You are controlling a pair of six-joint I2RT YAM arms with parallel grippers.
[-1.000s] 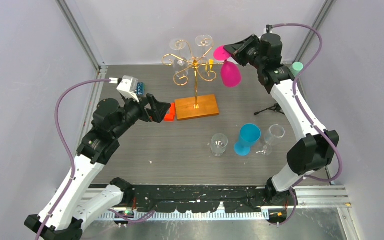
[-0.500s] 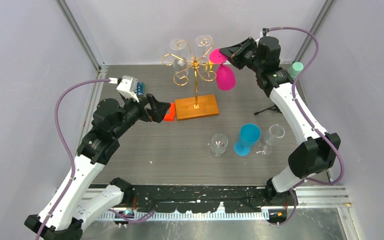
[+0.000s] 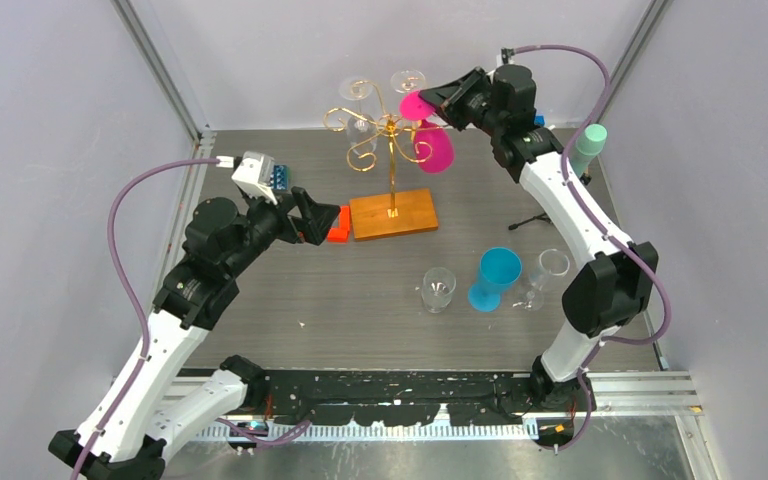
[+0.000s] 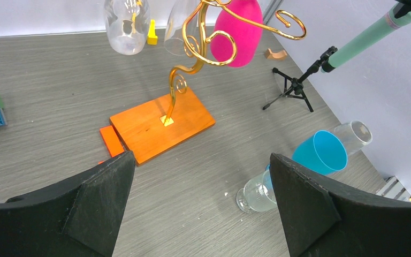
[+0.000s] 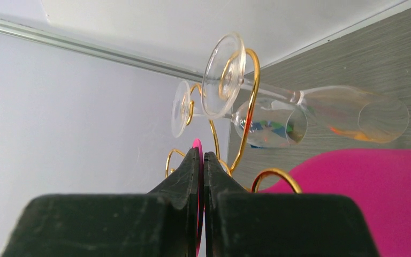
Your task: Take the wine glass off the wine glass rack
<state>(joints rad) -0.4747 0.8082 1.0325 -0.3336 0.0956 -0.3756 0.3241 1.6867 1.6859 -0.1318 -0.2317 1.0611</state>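
Right pincer (image 3: pixel 441 100) pinched shut on the foot of the pink wine glass (image 3: pixel 438 148), bowl down among the rack's (image 3: pixel 392 172) right scrolls. Likely way out: rightward, toward that arm. Left pincer (image 3: pixel 317 218) gapes high, idle.

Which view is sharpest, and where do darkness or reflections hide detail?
Top external: evenly lit, sharp throughout. Left wrist: rack sharp, left fingers dark, little detail. Right wrist: right fingers featureless black; clear glasses carry reflections; pink glass saturated.

You look down from above and behind; left wrist view faces far-right, right wrist view very near; all share the wine glass rack (image 3: pixel 405 215).
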